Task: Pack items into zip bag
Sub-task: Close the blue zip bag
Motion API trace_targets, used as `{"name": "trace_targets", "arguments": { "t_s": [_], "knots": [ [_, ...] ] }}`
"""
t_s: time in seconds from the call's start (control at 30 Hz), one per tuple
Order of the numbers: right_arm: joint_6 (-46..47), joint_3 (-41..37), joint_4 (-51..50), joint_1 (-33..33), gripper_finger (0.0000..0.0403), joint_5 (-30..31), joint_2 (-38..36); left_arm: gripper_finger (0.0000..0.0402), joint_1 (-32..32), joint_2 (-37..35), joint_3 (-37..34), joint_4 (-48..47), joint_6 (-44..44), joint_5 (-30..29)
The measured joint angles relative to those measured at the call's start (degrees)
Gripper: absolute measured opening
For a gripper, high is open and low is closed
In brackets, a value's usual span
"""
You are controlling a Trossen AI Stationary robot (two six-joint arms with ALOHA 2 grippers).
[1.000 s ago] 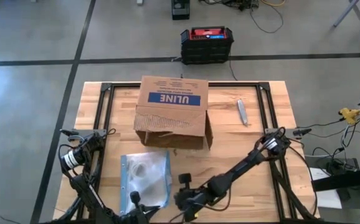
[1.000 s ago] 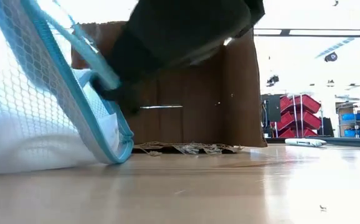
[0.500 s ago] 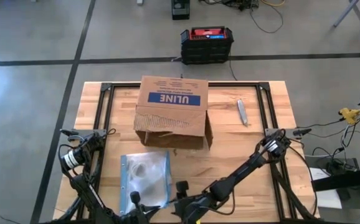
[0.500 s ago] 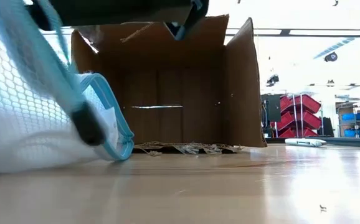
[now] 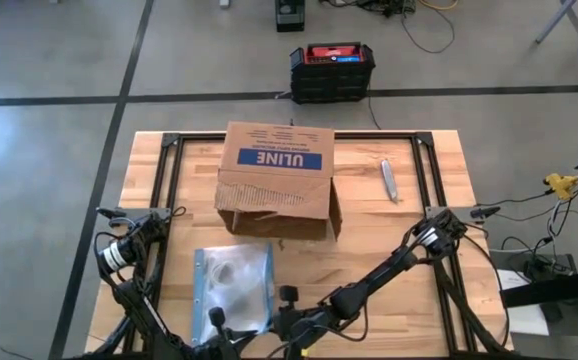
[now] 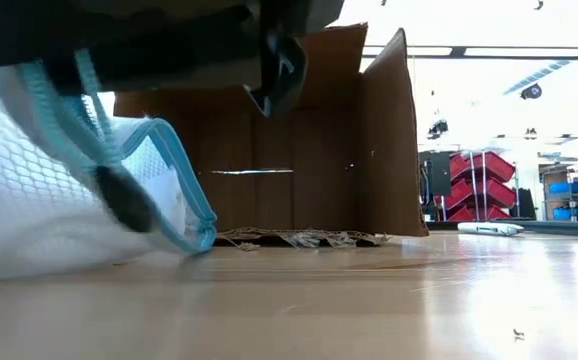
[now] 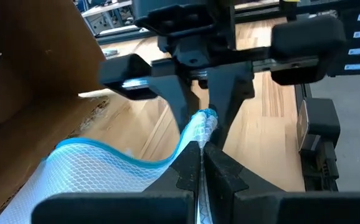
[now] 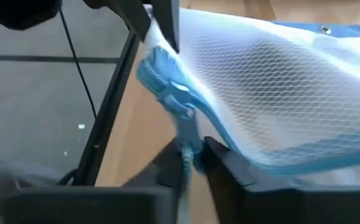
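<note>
The zip bag point(image 5: 235, 287) lies on the near left part of the table, just in front of the open cardboard box point(image 5: 277, 182). It is a clear, mesh-patterned rectangular pouch with a blue zip strip point(image 6: 174, 180) along its edge. Its near end is lifted off the wood, the blue edge curving upward, while the far part rests flat. Pale shapes show faintly through the plastic in the high view; what they are cannot be told.

Floor point(image 5: 49, 50): grey concrete, dark seam lines.
Table point(image 5: 369, 260): pale wood planks, black frame.
Case point(image 5: 332, 70): black and red, on floor.
Shelving point(image 6: 479, 185): red bins, far right.
</note>
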Motion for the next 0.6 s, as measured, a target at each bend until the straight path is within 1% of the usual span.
{"name": "trace_targets", "arguments": {
  "t_s": [0.03, 0.43, 0.6],
  "knots": [
    [-0.21, 0.0, 0.04, 0.04, 0.0011, -0.11, 0.02, 0.0, 0.0, 0.0, 0.0, 0.0, -0.11, -0.12],
    [1.73, 0.25, -9.27, -0.03, 0.0002, -0.17, -0.28, 0.0, -0.02, -1.15, 0.22, -0.58, 0.84, -0.39],
    [0.11, 0.11, -9.81, -0.05, 0.0001, -0.61, -0.58, 0.0, -0.13, -1.27, 0.37, -1.11, 0.87, -0.99]
  ]
}}
